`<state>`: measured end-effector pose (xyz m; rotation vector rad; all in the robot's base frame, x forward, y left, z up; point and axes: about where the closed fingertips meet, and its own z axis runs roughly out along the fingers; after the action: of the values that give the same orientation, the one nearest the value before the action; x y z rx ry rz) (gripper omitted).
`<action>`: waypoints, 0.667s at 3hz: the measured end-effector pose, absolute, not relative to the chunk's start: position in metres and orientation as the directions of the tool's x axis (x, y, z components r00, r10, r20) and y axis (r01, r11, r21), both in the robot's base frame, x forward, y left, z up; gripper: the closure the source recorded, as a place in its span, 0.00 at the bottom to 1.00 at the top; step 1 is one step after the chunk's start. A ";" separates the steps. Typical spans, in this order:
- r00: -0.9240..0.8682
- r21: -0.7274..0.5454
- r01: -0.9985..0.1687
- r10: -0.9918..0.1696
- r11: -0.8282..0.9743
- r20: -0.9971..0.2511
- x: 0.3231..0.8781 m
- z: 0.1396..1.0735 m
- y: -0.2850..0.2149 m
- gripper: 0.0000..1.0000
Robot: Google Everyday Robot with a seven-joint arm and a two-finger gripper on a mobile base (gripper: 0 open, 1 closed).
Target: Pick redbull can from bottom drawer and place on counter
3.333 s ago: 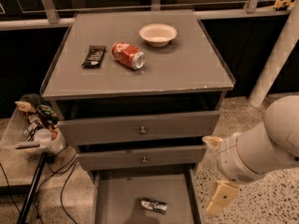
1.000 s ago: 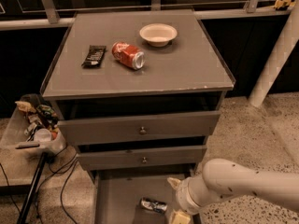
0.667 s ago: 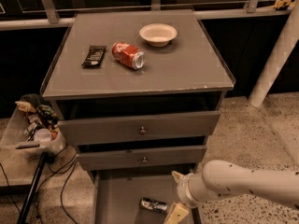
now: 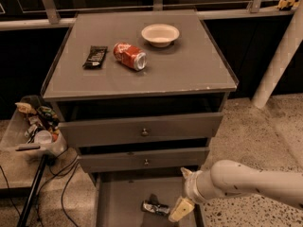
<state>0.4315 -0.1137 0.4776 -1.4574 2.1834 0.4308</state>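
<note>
A: Arm pose?
B: The white arm (image 4: 251, 183) comes in low from the right, approx. level, and reaches left under the counter's (image 4: 189, 74) front right corner. The gripper (image 4: 182, 207) is at its end, tipped downward over the right side of the bottom drawer (image 4: 118, 197).

A: Jaws?
B: Fully open. Nothing visibly held.

A: And the redbull can (image 4: 155, 207)?
B: On its side on the drawer floor, right of centre, just beside the gripper on its left. Can't tell if they're touching.

A: Drawer itself?
B: Pulled out, sticking fwd beyond the counter's front edge. The two knobbed drawers (image 4: 142, 129) above it each stand slightly out, the upper one more than the lower.

A: What's on top?
B: A pale bowl (image 4: 160, 34) near the back edge, a bit right of centre. A red soda can (image 4: 130, 56) lies on its side left of centre. A dark snack packet (image 4: 95, 56) sits next to it, twd the left edge. All well apart from the gripper.

A: Round about?
B: Left of the cabinet there's a clear bin (image 4: 35, 126) of odds and ends, with cables (image 4: 61, 183) on the floor below. A white post (image 4: 279, 60) leans at the right, past the counter's back right corner.
</note>
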 end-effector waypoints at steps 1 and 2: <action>-0.304 -0.012 -0.925 -0.757 0.381 -0.579 0.431 0.467 -0.112 0.00; -0.263 -0.038 -0.923 -0.702 0.382 -0.662 0.440 0.453 -0.110 0.00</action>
<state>0.4398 -0.1099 0.4527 -1.3915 2.0492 0.4819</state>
